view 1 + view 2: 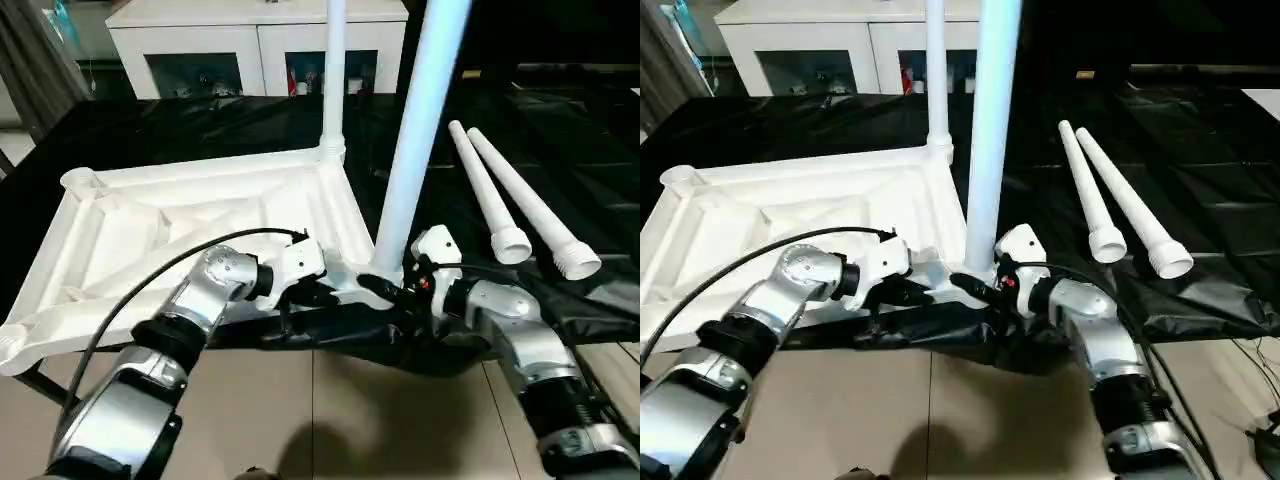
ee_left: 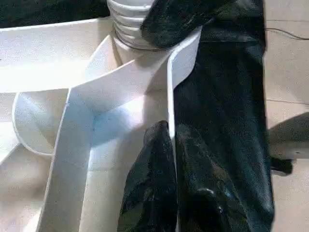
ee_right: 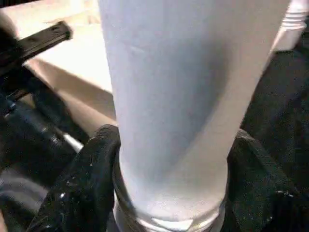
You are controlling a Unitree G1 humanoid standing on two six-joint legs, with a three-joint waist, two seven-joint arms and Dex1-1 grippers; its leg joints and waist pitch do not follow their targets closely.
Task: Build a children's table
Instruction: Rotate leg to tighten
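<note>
The white table top (image 1: 150,235) lies with its ribbed underside up on black cloth. One leg (image 1: 334,80) stands in the far right corner socket. A second leg (image 1: 420,140) stands upright at the near right corner socket, and my right gripper (image 1: 385,290) is shut around its base; the fingers (image 3: 82,188) wrap both sides of the tube. My left gripper (image 1: 315,292) is shut on the top's near rim (image 2: 169,96), one finger (image 2: 149,183) on each side of the wall. Two loose legs (image 1: 490,200) (image 1: 535,210) lie to the right.
A white cabinet with glass doors (image 1: 260,45) stands behind the work surface. Black cloth (image 1: 560,130) covers the surface and hangs over its near edge. Tiled floor (image 1: 330,420) shows below that edge. A black cable (image 1: 150,290) loops along my left forearm.
</note>
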